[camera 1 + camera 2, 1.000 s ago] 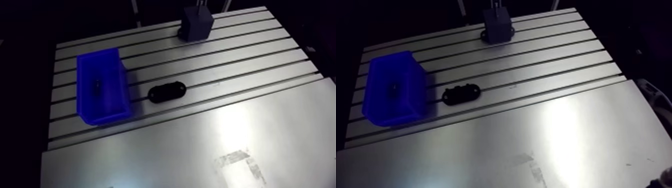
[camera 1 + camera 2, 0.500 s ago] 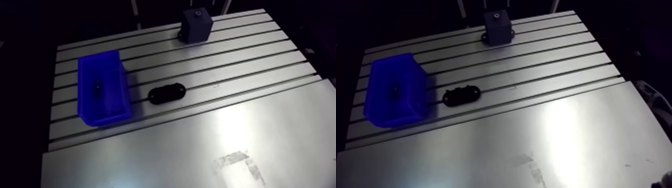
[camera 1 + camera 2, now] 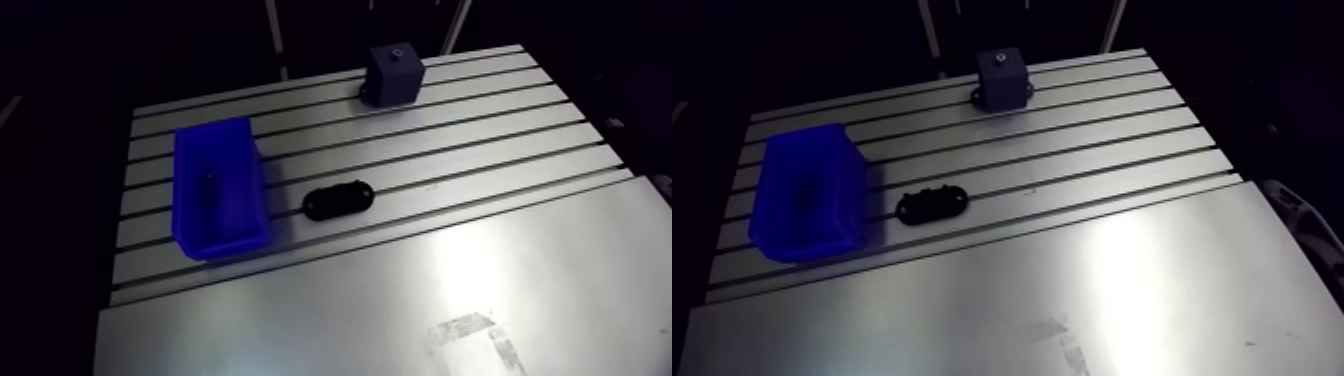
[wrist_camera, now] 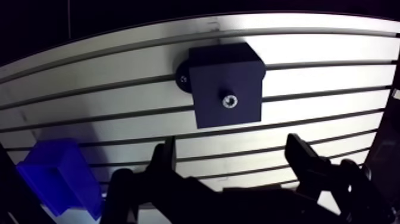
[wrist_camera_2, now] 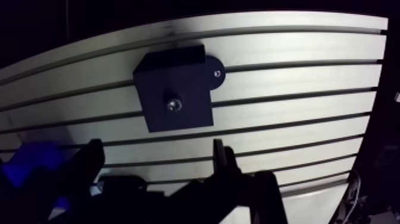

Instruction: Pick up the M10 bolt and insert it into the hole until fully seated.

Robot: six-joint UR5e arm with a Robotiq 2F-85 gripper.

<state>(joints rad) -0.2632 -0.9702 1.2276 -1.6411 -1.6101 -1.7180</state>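
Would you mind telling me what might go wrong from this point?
1. A metal glint shows in the hole of the dark block. Whether a bolt sits flush there cannot be told, so it may stand proud.
2. The gripper hangs open and empty above the block; an off-centre descent could strike its top edge.
3. A small dark piece lies in the blue bin; its walls could hamper a grasp.

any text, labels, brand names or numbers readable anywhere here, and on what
None can be read.
The blue bin, the dark block, the black oval part and the slotted table show no print, label or number.
The pale patch on the table is a scuff, not lettering.
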